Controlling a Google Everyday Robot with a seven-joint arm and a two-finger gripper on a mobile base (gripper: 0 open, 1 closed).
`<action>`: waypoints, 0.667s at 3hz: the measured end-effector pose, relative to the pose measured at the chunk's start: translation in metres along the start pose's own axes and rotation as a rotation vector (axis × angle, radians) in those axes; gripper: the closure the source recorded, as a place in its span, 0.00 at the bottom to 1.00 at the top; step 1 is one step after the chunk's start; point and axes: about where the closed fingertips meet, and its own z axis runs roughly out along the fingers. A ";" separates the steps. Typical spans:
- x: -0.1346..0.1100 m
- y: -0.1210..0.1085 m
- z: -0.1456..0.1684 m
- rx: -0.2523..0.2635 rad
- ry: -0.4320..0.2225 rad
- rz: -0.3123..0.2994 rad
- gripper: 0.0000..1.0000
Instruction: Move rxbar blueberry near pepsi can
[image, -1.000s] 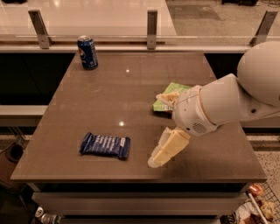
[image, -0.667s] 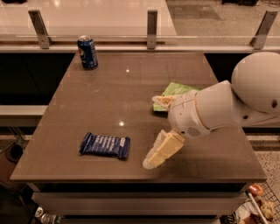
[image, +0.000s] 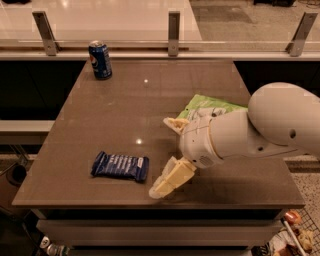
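Currently, one camera view to list, looking down on the surface (image: 100, 115) from its near edge.

Item 1: blue snack bar (image: 120, 166). It lies flat near the front left of the surface, long side roughly parallel to the near edge, white lettering up. Nothing touches it.

Item 2: soda can (image: 100, 60). It stands upright at the far left corner, well apart from the bar, with bare surface between them.

Item 3: green snack bag (image: 210, 106). It lies on the right side, partly hidden behind my arm (image: 250, 132). It has no part in the task.

Item 4: my gripper (image: 161, 157). It hangs low over the front of the surface, just to the right of the bar and pointing toward it. The jaws are spread wide, one toward the bag and one toward the near edge, with nothing between them.

Step in hand, as I judge it: closing in on the bar for the pick; no contact yet.

Notes for doing it well:
- Slide left until the bar's short end sits between the jaws, then go across its narrow width, not its length.
- Come down close to the surface, because the bar is flat and a high grip would only pinch wrapper.
- The wrapper looks shiny and likely slippery, so close squarely and firmly.
- Plan the carry diagonally to the far left and stop beside the can without knocking it over.
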 end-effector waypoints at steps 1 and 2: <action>-0.004 0.005 0.016 -0.017 -0.016 0.013 0.00; -0.010 0.015 0.034 -0.047 -0.025 0.024 0.00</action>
